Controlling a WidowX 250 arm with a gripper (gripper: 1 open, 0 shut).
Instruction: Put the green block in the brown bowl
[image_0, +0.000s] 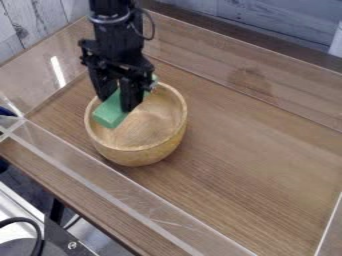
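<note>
The brown bowl (150, 140) is a round, thick-walled wooden bowl standing on the wooden table left of centre. The green block (110, 113) hangs tilted over the bowl's left rim, its lower end inside the hollow. My black gripper (118, 93) comes down from above and is shut on the block's middle, with a finger on either side. The block's middle is partly hidden between the fingers.
Clear acrylic walls (80, 185) fence the wooden tabletop (254, 130) on all sides. A white plank wall (30, 25) stands at the back left. Cables and dark gear (34, 240) lie below the front edge.
</note>
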